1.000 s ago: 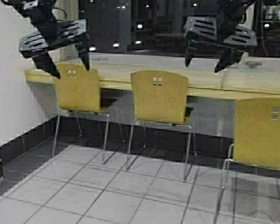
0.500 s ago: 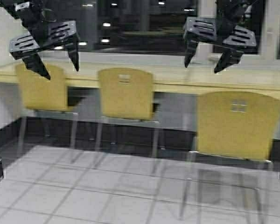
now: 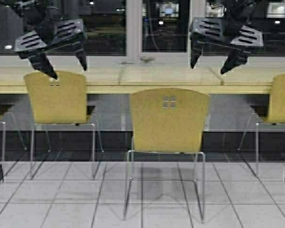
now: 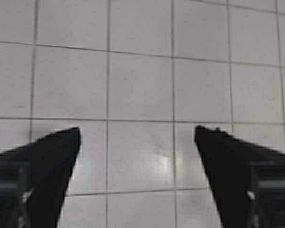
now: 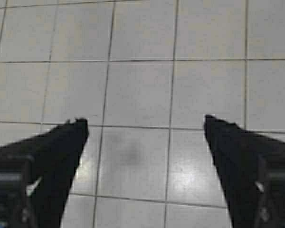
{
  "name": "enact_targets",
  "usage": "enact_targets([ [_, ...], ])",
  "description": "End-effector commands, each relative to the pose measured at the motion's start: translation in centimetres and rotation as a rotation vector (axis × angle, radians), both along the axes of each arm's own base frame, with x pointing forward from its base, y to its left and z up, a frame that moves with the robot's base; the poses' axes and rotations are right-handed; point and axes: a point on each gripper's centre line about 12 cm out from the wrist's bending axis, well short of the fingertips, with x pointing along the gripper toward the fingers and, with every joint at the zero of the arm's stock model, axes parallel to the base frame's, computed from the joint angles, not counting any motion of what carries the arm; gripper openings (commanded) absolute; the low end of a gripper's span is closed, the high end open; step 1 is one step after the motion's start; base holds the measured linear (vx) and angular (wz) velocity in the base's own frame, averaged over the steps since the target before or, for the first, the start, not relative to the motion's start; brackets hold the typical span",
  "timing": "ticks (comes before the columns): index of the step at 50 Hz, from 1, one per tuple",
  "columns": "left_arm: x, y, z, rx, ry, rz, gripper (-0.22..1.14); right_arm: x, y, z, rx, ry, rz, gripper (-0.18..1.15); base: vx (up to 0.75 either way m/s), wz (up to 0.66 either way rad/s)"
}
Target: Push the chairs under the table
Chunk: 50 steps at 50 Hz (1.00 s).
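Directly ahead, a tan-yellow moulded plywood chair [image 3: 169,121] on thin chrome legs stands pulled out from the long pale beige counter table [image 3: 133,78], its back squarely to the robot, apparently lined up for pushing. Left gripper [image 3: 64,64] and right gripper [image 3: 210,63] hang raised, spread wide and empty, clear of the backrest.

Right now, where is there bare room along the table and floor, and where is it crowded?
The table top is bare between the two raised open claws, left claw and right claw. Floor tiles lie free between the left chair and the pulled-out middle chair, which blocks the centre.
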Motion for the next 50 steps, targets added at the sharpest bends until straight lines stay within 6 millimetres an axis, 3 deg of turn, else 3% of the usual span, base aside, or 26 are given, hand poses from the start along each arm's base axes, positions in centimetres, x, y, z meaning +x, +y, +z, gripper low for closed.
enact_targets([
  [1,0.2,0.2,1.1,-0.013,-0.031,0.011,1.02,0.4,0.3,1.2,0.016,-0.035,0.003,1.04,-0.01,-0.12],
  [50,0.2,0.1,1.5,-0.031,-0.028,0.02,1.02,0.2,-0.9,2.1,0.053,-0.044,-0.057,1.04,0.09,-0.08],
])
